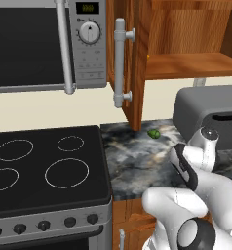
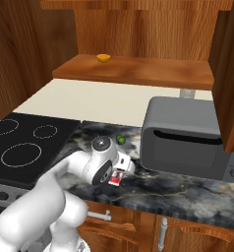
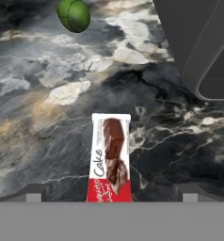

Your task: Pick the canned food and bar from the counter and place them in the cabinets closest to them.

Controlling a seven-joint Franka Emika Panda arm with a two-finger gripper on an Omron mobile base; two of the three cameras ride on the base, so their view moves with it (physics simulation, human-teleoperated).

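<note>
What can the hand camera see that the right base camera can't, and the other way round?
Just the hand view reads the word Cake on the bar, lying between the open gripper fingertips. Just the right base view has the open cabinets with a small yellow thing on the shelf, plus the stove. Both share the bar, green fruit, toaster and counter.

Cream wall (image 1: 49,110), black stove (image 1: 45,166), silver microwave (image 1: 45,44).

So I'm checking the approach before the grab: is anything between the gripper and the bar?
Nothing visible. In the hand view the bar lies flat on the counter between the open fingertips; the green fruit and toaster sit beyond it.
</note>
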